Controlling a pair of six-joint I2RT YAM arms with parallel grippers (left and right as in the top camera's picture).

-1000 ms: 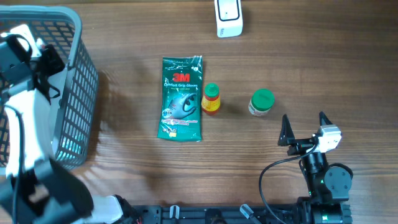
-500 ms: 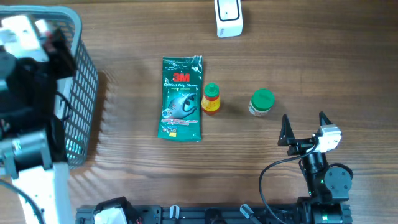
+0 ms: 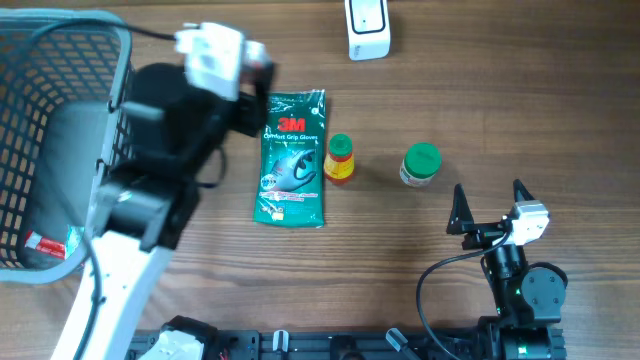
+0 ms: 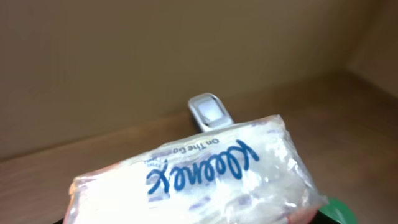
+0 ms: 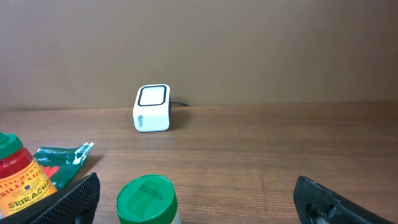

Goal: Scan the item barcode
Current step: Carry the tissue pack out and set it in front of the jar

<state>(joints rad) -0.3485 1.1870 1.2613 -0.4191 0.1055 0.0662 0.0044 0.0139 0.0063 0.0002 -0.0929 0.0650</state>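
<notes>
Two tools show. The left tool, about half open, holds the tissue pack, which lies sideways across it. The scanner stands straight ahead, past the pack, so this tool is nearer. The right tool is wide open and holds nothing.

Lighting is even and diffuse. The desk shows soft shadows. The left arm is motion-blurred overhead; the tissue pack wrapper carries mild glare.
</notes>
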